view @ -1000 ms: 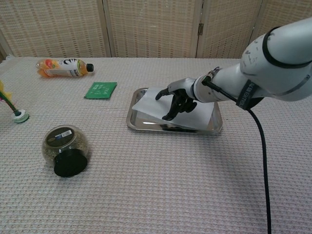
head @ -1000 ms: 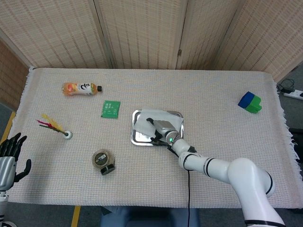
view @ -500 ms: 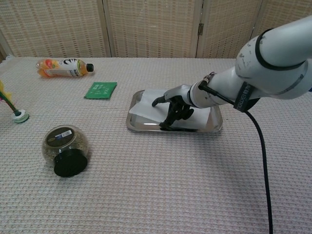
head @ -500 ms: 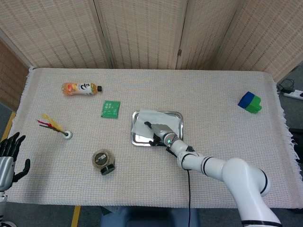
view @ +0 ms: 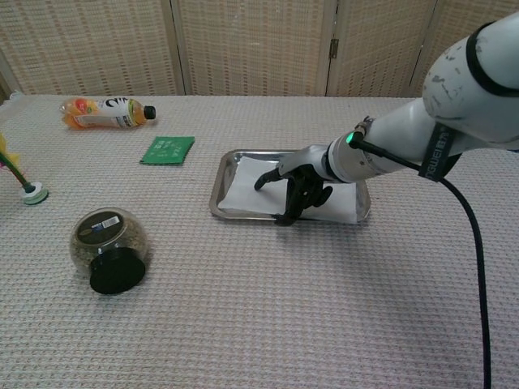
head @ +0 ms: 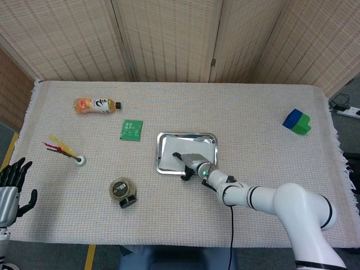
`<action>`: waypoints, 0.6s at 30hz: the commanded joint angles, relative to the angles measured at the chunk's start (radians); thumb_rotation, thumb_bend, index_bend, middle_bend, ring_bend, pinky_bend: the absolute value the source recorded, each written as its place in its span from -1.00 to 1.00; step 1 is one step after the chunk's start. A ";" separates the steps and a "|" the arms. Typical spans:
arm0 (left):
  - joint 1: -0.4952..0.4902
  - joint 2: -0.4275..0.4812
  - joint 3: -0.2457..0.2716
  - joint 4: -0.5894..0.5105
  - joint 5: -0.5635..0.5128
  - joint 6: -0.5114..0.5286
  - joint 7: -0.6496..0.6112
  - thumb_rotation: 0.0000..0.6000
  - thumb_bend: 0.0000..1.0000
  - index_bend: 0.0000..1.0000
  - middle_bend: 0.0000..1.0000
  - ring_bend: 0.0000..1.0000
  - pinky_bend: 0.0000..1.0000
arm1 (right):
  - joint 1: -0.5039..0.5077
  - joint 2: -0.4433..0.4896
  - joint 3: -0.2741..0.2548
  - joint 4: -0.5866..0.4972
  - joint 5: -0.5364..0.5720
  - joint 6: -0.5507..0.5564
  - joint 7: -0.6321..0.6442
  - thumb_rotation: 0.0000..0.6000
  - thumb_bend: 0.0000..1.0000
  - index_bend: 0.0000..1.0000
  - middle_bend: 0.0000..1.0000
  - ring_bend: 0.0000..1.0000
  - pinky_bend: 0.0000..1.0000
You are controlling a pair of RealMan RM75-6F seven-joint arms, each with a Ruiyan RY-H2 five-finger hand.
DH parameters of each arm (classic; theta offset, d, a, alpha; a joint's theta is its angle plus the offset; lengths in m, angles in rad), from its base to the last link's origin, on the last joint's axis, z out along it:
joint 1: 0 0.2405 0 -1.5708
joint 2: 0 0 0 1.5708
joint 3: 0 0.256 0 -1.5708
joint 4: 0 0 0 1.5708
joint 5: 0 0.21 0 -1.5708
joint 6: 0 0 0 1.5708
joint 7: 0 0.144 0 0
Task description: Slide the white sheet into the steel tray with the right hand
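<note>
Sheet point(view: 268, 185) now lies flat inside the steel tray point(head: 209, 136); a second ago it was tilted, propped over the tray's left rim, half a second ago still partly raised at the left. White sheet covers most of the tray floor, edges look inside the rims, though the near right corner is hard to judge in the chest view. Right hand point(view: 298, 185) has drawn back toward the near edge: fingers point(view: 288, 212) spread and curled down, tips at the near rim, holding nothing. Whether they still touch the sheet, cannot tell. Left hand point(head: 11, 185) hangs off the near left corner of the table, fingers apart, idle. Judgement: slide looks done; only lifting the right hand clear remains.
</note>
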 commanded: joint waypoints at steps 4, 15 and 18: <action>-0.002 -0.004 0.001 0.001 0.001 -0.002 0.007 1.00 0.17 -1.00 -1.00 -1.00 -0.85 | -0.034 0.001 0.032 -0.037 -0.091 0.102 0.029 1.00 -0.03 -1.00 1.00 1.00 1.00; -0.001 -0.005 0.001 0.005 0.004 0.002 0.007 1.00 0.17 -1.00 -1.00 -1.00 -0.85 | -0.142 0.120 0.107 -0.195 -0.287 0.160 0.087 1.00 -0.03 -1.00 1.00 1.00 1.00; -0.002 -0.008 0.002 0.006 0.003 0.000 0.014 1.00 0.17 -1.00 -1.00 -1.00 -0.85 | -0.183 0.188 0.106 -0.283 -0.334 0.189 0.097 1.00 -0.03 -1.00 1.00 1.00 1.00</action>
